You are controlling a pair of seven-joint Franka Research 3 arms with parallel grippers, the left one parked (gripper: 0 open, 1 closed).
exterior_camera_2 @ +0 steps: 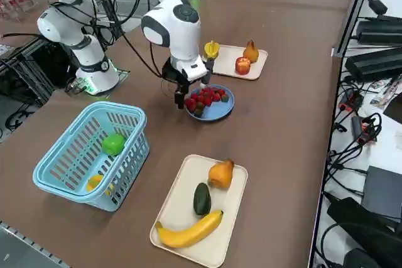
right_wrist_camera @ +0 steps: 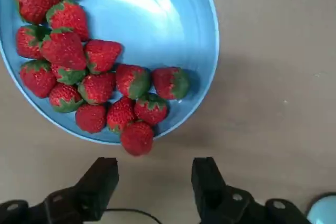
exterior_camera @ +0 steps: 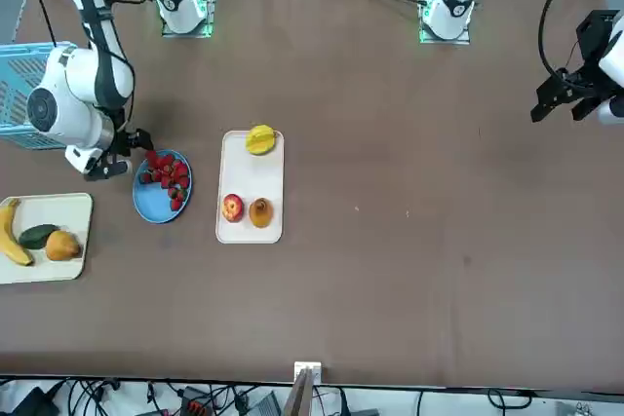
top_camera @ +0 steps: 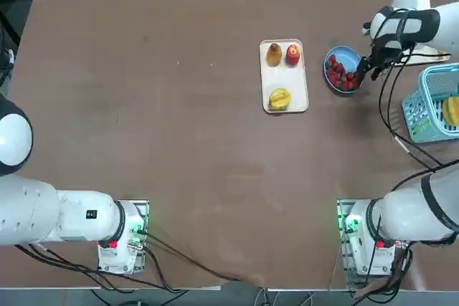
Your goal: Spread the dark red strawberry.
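The dark red strawberries lie heaped in a round blue plate, crowded against one side of it while the other side of the plate is bare; one berry sits right on the rim, half over the table. The plate stands toward the table's far right edge, just beside a cream tray that carries a brown pear, a red apple and a yellow fruit. The right gripper hangs low over the table just outside the plate's rim, on the side where the berries are piled, its two dark fingers spread apart with nothing between them and the rim berry just ahead of the gap. Nearer the right edge stands a light blue basket holding a green fruit and something yellow. A second cream tray at the far right corner holds a banana, a dark green fruit and an orange pear.
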